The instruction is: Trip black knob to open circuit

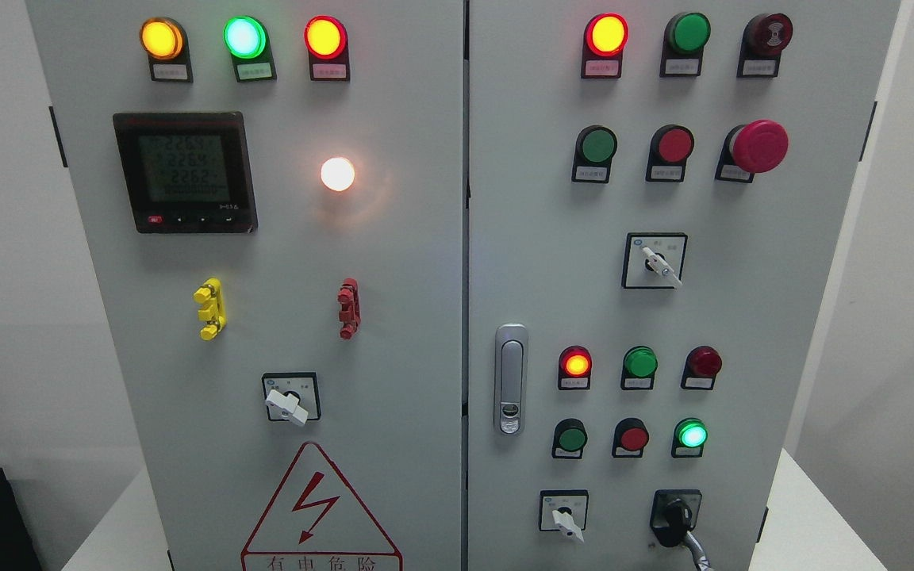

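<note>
Black knob [673, 517] sits at the 5 o'clock corner of the grey control cabinet [393, 238], low on the right door [743, 317], on a black plate with its handle pointing down toward 7 o'clock. The cabinet stands on a white worktop [818, 515] and fills most of the view.

On the left door [282, 238], a digital meter [185, 172] with lit digits sits at 10 o'clock. A red lightning warning triangle [320, 507] is at 6 o'clock. A silver door latch [511, 379] is on the right door's inner edge, at 9 o'clock on that door.

A red mushroom stop button [758, 146] stands out at 2 o'clock on the right door. A white selector switch [563, 515] is just beside the knob at its 9 o'clock, and a glowing green lamp [692, 434] is above the knob at 12 o'clock.

Only a thin grey metal sliver of the robot hand [697, 553] shows, rising from the bottom edge at the knob's 5 o'clock and reaching its lower end. I cannot tell how far that hand is open or whether it grips the knob.
</note>
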`<move>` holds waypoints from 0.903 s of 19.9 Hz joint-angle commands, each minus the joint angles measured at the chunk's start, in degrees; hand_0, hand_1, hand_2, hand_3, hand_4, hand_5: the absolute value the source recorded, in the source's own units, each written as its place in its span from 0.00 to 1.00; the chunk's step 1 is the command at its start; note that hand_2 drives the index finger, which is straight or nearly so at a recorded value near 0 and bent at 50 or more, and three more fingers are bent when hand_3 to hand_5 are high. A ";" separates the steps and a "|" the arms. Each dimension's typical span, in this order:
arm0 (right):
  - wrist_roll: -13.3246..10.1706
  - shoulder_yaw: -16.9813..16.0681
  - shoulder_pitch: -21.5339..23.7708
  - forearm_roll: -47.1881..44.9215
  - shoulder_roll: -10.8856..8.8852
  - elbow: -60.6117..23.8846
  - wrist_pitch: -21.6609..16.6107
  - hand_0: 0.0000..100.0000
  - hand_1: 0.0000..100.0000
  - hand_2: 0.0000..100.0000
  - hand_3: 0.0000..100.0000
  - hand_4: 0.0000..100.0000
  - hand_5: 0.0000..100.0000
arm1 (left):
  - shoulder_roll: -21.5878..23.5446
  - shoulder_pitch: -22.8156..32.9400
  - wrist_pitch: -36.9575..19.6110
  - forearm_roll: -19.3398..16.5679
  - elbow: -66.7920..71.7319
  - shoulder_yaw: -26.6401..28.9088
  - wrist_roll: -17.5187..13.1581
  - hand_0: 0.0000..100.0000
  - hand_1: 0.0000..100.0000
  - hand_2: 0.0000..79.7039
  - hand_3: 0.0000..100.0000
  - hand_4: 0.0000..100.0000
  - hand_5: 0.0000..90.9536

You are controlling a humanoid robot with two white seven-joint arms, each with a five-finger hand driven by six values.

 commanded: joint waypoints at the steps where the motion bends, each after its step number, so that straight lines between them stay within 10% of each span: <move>1: 1.04 -0.77 -0.04 0.02 -0.01 -2.08 -1.34 0.58 0.77 0.00 1.00 1.00 0.94 | -0.05 -0.03 0.07 0.14 0.06 0.05 0.02 0.12 0.39 0.00 0.00 0.00 0.00; 18: 1.04 -4.38 6.11 -0.24 0.17 -4.97 -2.48 0.69 0.77 0.00 1.00 1.00 0.92 | -0.14 -0.03 0.07 0.14 0.06 0.05 0.02 0.12 0.39 0.00 0.00 0.00 0.00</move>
